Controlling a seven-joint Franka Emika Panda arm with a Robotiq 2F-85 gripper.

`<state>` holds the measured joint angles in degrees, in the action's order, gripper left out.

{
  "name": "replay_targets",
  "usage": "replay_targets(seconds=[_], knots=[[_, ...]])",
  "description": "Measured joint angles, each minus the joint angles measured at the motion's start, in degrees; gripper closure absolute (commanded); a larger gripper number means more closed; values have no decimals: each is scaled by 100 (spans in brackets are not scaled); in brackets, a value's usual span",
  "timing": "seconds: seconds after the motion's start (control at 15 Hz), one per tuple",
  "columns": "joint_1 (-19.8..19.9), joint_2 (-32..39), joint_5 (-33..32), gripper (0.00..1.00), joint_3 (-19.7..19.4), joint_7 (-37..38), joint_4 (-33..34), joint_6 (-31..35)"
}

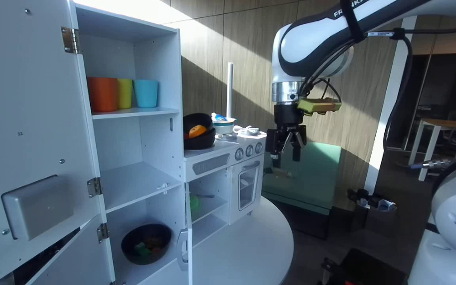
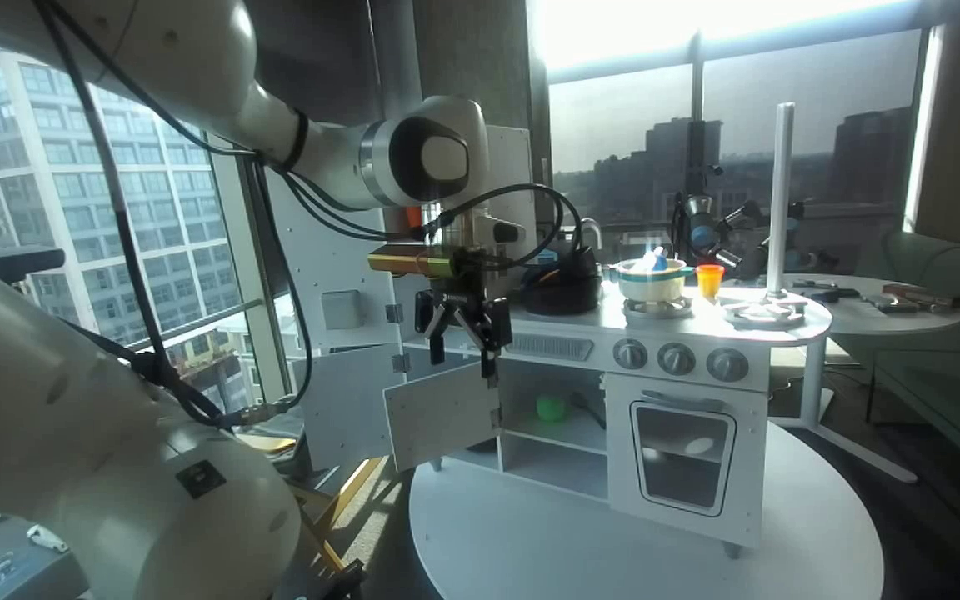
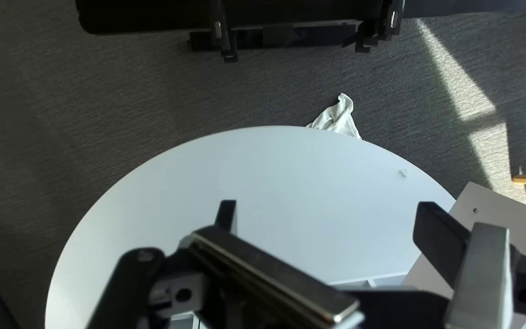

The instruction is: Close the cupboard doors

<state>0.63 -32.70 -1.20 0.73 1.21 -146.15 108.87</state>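
Note:
A white toy kitchen cupboard has three doors open. The tall upper door (image 1: 26,118) swings wide out, and shows in an exterior view (image 2: 338,267). The lower door (image 1: 73,257) below it is also open, as an exterior view (image 2: 347,408) shows. The small door under the counter (image 1: 190,245) stands out from its compartment; it shows broadly in an exterior view (image 2: 438,412) and at the right of the wrist view (image 3: 505,214). The oven door (image 1: 248,186) is shut. My gripper (image 1: 286,157) points down, open and empty, apart from the doors; its fingers spread in the wrist view (image 3: 327,210).
A black pan (image 1: 200,138) and a white pot (image 2: 651,279) stand on the counter. Cups (image 1: 103,94) and a dark bowl (image 1: 147,243) sit on cupboard shelves. The kitchen stands on a round white table (image 3: 267,183). A white cloth (image 3: 338,116) lies beyond its edge.

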Motion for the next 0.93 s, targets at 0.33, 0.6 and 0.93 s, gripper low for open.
replay_targets(seconds=[0.33,0.6,0.93], knots=[[0,0,0,0,0,0,0,0],[-5,9,60,0,-5,-5,-9,-6],[-524,459,977,0,35,-395,-82,203]])
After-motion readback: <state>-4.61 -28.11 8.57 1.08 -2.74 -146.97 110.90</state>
